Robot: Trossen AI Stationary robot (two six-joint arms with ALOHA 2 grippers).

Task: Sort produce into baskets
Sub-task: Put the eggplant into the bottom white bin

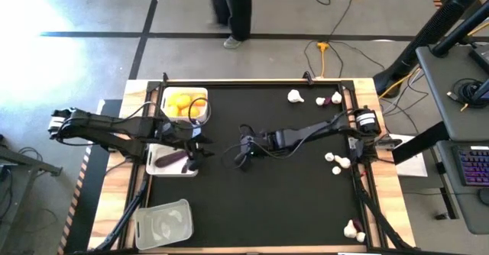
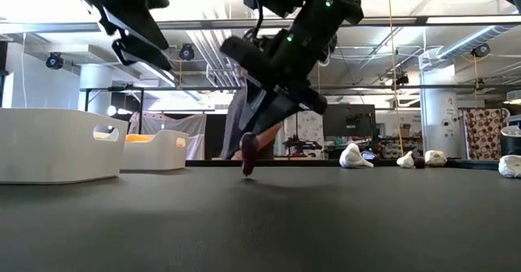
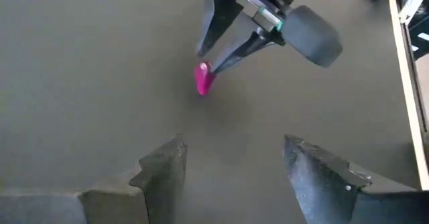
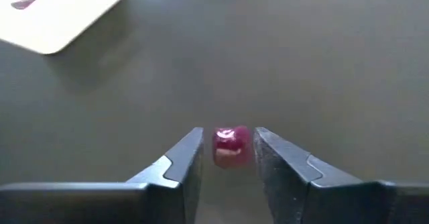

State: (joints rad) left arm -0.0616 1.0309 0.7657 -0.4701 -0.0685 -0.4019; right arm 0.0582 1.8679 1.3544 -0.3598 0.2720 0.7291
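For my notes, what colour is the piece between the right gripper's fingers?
Purple-pink piece, clearest in the right wrist view.

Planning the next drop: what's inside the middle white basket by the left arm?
The middle white basket holds one dark purple piece. The left gripper and arm hang over one side, so anything beneath them is hidden.

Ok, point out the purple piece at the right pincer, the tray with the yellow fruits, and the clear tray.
purple piece (image 4: 231, 145), right wrist view, its rounded end.
tray with the yellow fruits (image 1: 166, 95), high view, white rim.
clear tray (image 1: 141, 232), high view, corner wall.
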